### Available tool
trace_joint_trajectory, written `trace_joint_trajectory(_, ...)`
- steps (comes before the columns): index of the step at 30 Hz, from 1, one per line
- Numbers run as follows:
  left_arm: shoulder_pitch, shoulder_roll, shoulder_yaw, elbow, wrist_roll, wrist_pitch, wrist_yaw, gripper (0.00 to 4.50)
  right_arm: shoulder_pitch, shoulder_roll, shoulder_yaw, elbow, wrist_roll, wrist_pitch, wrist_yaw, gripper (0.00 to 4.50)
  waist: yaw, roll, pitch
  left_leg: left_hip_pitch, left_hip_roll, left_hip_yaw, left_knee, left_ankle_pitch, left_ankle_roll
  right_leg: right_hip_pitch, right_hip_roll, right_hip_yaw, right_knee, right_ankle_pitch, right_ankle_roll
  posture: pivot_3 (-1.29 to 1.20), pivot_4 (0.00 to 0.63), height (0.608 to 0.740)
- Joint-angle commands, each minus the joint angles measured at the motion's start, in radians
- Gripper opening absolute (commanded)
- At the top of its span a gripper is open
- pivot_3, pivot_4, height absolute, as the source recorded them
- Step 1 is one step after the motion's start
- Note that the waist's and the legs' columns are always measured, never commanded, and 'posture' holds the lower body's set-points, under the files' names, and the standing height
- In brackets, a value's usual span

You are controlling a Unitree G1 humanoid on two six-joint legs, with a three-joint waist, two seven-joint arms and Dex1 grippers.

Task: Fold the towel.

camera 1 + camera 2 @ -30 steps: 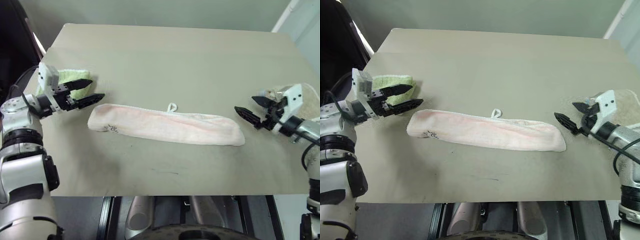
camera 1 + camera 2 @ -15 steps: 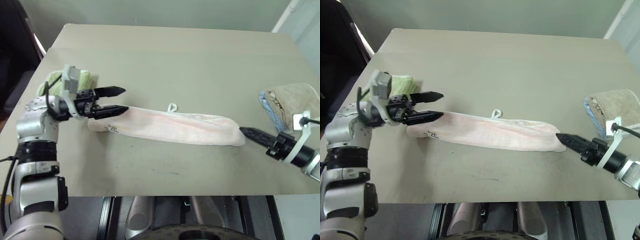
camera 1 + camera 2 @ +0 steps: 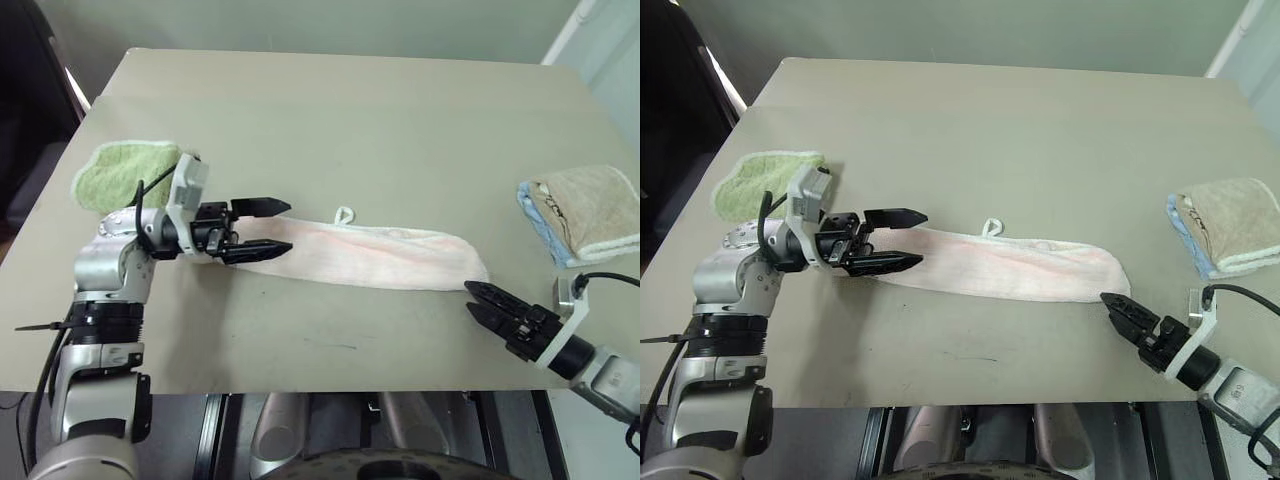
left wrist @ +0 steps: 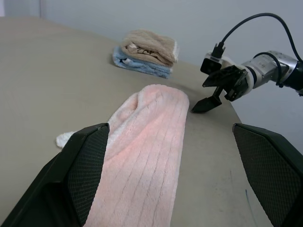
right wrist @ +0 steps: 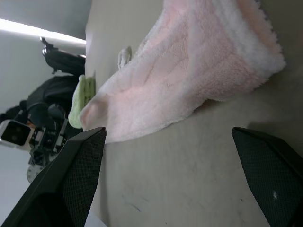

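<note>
Pink terry, already doubled into a long narrow band, lies across the middle of the tabletop [image 3: 400, 110]; this is the towel [image 3: 370, 255], its small white loop [image 3: 344, 214] sticking out from the far edge; one more fold end over end looks to be what remains.

At its left end the left gripper [image 3: 268, 227] lies level and points along the band, fingers spread one above the other with the cloth's end just at or beneath them; that seems a stance for pinching the end, though nothing is gripped yet; the printed logo is hidden there.

Off the right end, near the tabletop's front edge, the right gripper [image 3: 487, 303] aims at the towel's rounded tip, fingers apart and clear of the fabric; I judge it is lining up to take that end.

A light green towel [image 3: 125, 172] sits behind the left arm, and a beige towel with a blue layer [image 3: 580, 212] rests folded at the right edge; both well out of the way.
</note>
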State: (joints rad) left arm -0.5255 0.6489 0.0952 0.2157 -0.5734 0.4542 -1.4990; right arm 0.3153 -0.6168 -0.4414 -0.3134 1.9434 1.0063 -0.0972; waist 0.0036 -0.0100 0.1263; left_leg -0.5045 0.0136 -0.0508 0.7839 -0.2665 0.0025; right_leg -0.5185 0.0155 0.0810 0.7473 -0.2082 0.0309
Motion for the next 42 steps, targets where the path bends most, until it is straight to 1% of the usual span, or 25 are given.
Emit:
trace_joint_trajectory(1,-0.004,-0.013,-0.009,-0.002,0.004,-0.036,-0.001,4.50,-0.026,0.068,0.025,0.017,0.029,-0.084,-0.090,4.49,-0.001,-0.001,0.000,0.001,0.000,0.000,0.000,0.000,0.000,0.000,0.000,0.000,0.000,0.000,0.000,0.00,0.150,0.697)
trace_joint_trajectory(3,-0.003,-0.017,-0.012,0.002,0.008,-0.042,-0.002,4.50,-0.045,0.099,0.017,0.030,0.029,-0.105,-0.112,4.49,-0.004,-0.001,-0.001,0.003,0.000,-0.001,0.000,0.000,0.001,0.003,0.001,0.000,-0.002,0.001,0.000,0.00,0.150,0.697)
trace_joint_trajectory(5,-0.006,-0.021,-0.015,0.008,0.009,-0.048,-0.003,4.50,-0.061,0.105,0.010,0.037,0.029,-0.114,-0.132,4.49,-0.008,-0.001,-0.001,0.007,0.000,-0.001,0.000,-0.002,0.001,0.009,0.001,0.000,-0.005,0.001,0.001,0.00,0.150,0.697)
trace_joint_trajectory(6,-0.007,-0.022,-0.016,0.011,0.009,-0.050,-0.003,4.50,-0.067,0.109,0.007,0.041,0.029,-0.118,-0.142,4.49,-0.009,-0.001,-0.001,0.009,0.000,-0.001,0.000,-0.007,-0.005,0.011,0.001,0.000,-0.006,0.001,0.001,0.00,0.150,0.697)
trace_joint_trajectory(7,-0.012,-0.028,-0.016,0.019,0.009,-0.058,-0.001,4.50,-0.080,0.116,-0.002,0.058,0.029,-0.116,-0.144,4.49,-0.009,-0.001,-0.001,0.010,0.000,-0.002,0.000,-0.009,-0.008,0.013,0.001,0.000,-0.009,0.001,0.001,0.00,0.150,0.697)
trace_joint_trajectory(12,-0.021,-0.042,-0.022,0.063,0.026,-0.099,0.001,4.50,-0.162,0.149,-0.033,0.112,0.029,-0.156,-0.214,4.49,-0.008,-0.001,-0.001,0.011,0.000,-0.001,-0.002,-0.010,-0.004,0.017,0.000,0.000,-0.018,0.001,0.001,0.00,0.150,0.697)
trace_joint_trajectory(15,-0.009,-0.045,-0.024,0.061,0.030,-0.111,0.004,4.50,-0.176,0.154,-0.032,0.112,0.029,-0.169,-0.240,4.49,-0.006,0.000,-0.001,0.011,-0.001,-0.001,-0.001,-0.010,-0.002,0.018,-0.001,0.000,-0.021,0.006,0.005,0.00,0.150,0.697)
trace_joint_trajectory(18,0.004,-0.050,-0.025,0.056,0.035,-0.124,0.009,4.50,-0.161,0.151,-0.014,0.075,0.029,-0.167,-0.230,3.93,-0.003,0.000,0.000,0.012,-0.001,-0.001,-0.004,-0.009,0.003,0.018,-0.001,0.001,-0.026,0.009,0.006,0.00,0.150,0.697)
trace_joint_trajectory(19,0.006,-0.050,-0.026,0.055,0.036,-0.127,0.010,4.50,-0.156,0.149,-0.010,0.066,0.029,-0.165,-0.226,3.61,-0.002,0.000,0.000,0.012,-0.001,0.000,-0.006,-0.008,0.004,0.018,-0.001,0.001,-0.028,0.010,0.006,0.00,0.150,0.697)
trace_joint_trajectory(21,0.007,-0.053,-0.025,0.059,0.040,-0.135,0.015,4.50,-0.149,0.159,-0.010,0.051,0.029,-0.175,-0.233,2.86,-0.001,0.000,0.000,0.012,-0.001,0.001,-0.010,-0.004,0.010,0.018,-0.002,0.001,-0.032,0.016,-0.001,0.00,0.150,0.697)
trace_joint_trajectory(25,0.011,-0.057,-0.026,0.065,0.044,-0.150,0.020,4.50,-0.130,0.158,-0.017,0.025,0.029,-0.194,-0.225,1.51,0.000,0.001,0.000,0.013,-0.001,0.002,-0.015,-0.004,0.011,0.017,-0.002,0.001,-0.034,0.015,-0.003,0.00,0.150,0.697)
trace_joint_trajectory(29,0.015,-0.067,-0.025,0.063,0.045,-0.158,0.028,4.50,-0.134,0.189,-0.066,0.008,0.029,-0.245,-0.250,0.13,0.000,0.001,0.000,0.013,-0.001,0.002,-0.016,-0.005,0.011,0.018,-0.002,0.001,-0.034,0.014,-0.003,0.00,0.150,0.697)
trace_joint_trajectory(30,0.015,-0.070,-0.025,0.060,0.044,-0.158,0.030,4.50,-0.131,0.188,-0.071,0.000,0.029,-0.251,-0.252,0.02,0.000,0.001,0.000,0.013,-0.001,0.002,-0.016,-0.005,0.011,0.018,-0.002,0.001,-0.035,0.013,-0.002,0.00,0.150,0.697)
trace_joint_trajectory(34,0.009,-0.092,-0.039,0.023,0.033,-0.127,0.048,4.50,-0.098,0.195,-0.090,-0.029,0.029,-0.284,-0.284,0.02,0.003,0.001,0.000,0.013,-0.001,0.003,-0.015,-0.005,0.012,0.019,-0.002,0.001,-0.035,0.014,-0.002,0.00,0.150,0.697)
trace_joint_trajectory(36,0.010,-0.093,-0.068,0.001,0.042,-0.096,0.055,4.50,-0.093,0.207,-0.092,-0.042,0.029,-0.307,-0.304,0.02,0.003,0.001,0.000,0.014,-0.001,0.003,-0.015,-0.005,0.012,0.019,-0.002,0.001,-0.035,0.014,-0.002,0.00,0.150,0.697)
trace_joint_trajectory(39,0.010,-0.104,-0.099,0.014,0.076,-0.105,0.078,4.50,-0.094,0.209,-0.083,-0.050,0.029,-0.338,-0.335,0.02,0.003,0.003,0.001,0.015,-0.001,0.003,-0.015,-0.005,0.012,0.020,-0.002,0.002,-0.035,0.014,-0.001,0.00,0.150,0.697)
trace_joint_trajectory(42,0.011,-0.109,-0.114,0.012,0.082,-0.110,0.084,4.50,-0.099,0.197,-0.071,-0.061,0.029,-0.361,-0.348,0.02,0.003,0.003,0.001,0.015,-0.001,0.003,-0.015,-0.005,0.013,0.020,-0.002,0.002,-0.035,0.014,0.001,0.00,0.150,0.697)
